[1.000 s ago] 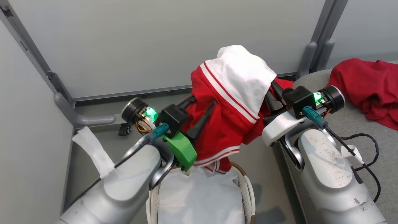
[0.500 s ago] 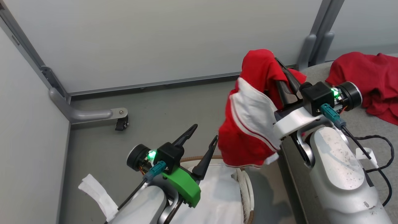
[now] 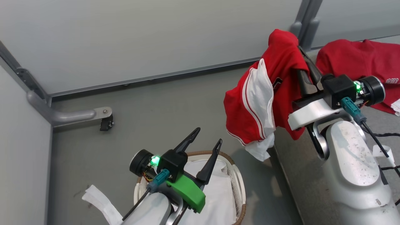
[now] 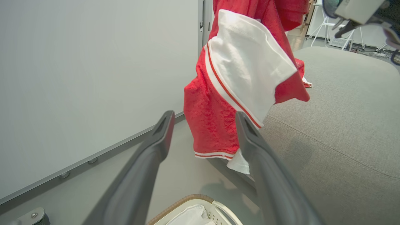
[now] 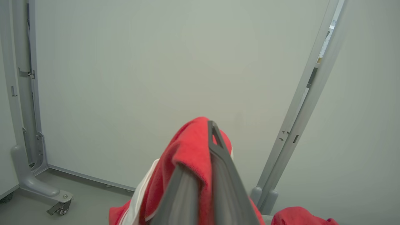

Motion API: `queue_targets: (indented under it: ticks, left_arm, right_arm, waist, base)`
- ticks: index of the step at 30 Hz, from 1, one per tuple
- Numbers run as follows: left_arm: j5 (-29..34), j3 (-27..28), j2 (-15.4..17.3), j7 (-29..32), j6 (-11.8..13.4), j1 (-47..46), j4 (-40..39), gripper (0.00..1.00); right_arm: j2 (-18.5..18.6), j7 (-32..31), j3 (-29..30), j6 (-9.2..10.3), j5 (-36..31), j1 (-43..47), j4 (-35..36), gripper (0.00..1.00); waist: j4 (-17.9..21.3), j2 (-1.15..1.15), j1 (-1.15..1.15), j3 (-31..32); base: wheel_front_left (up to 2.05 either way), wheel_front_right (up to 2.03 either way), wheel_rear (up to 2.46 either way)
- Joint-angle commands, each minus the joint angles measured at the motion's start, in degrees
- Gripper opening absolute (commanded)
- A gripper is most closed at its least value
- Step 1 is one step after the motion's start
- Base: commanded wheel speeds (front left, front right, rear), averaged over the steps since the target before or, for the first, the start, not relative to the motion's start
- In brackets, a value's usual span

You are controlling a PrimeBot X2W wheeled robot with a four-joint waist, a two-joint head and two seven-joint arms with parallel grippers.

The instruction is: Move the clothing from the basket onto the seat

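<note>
My right gripper is shut on the red garment with white panels and stripes, which hangs from its fingers in the air, over the floor at the left edge of the grey seat. The right wrist view shows the cloth draped over one finger. A red garment with white lettering lies on the seat to its right. My left gripper stands open and empty above the basket, which shows its white liner. In the left wrist view the hanging garment is ahead of the open fingers, apart from them.
Grey partition walls close the back and left. A wall foot with a caster stands on the floor at left, and a post rises behind the seat. A black cable lies on the seat by my right forearm.
My left gripper opened, let go of the striped garment and dropped back over the basket. The right gripper carried the garment right, towards the seat. The head camera turned right.
</note>
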State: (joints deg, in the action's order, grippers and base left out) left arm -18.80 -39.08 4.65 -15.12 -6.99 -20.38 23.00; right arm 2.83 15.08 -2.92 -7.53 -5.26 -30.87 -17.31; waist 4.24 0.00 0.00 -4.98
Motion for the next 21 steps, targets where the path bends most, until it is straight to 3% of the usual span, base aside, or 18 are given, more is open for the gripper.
queue_targets:
  ticks: [1, 12, 21]
  left_arm:
    - [0.7, 0.4, -0.2, 0.0, -0.2, 0.8, -0.4, 1.00]
    - [3.2, 1.6, -0.4, 0.0, -0.5, 1.0, -2.1, 1.00]
    - [3.2, 1.1, 0.8, 0.0, -0.5, -0.7, -3.4, 1.00]
  right_arm:
    - [0.6, 0.1, 0.4, 0.08, -0.4, -0.8, 0.6, 0.00]
    - [3.8, 0.1, 2.5, 0.08, -1.3, -2.1, 2.3, 0.00]
    - [3.9, 0.1, 4.6, 0.08, -0.6, -0.8, 3.0, 0.00]
  waist:
    - [3.3, 0.00, 0.00, -1.2]
    - [15.0, 0.00, 0.00, -3.9]
    - [20.0, 0.00, 0.00, -6.6]
  base:
    - [0.00, 0.00, 0.00]
    - [0.00, 0.00, 0.00]
    - [0.00, 0.00, 0.00]
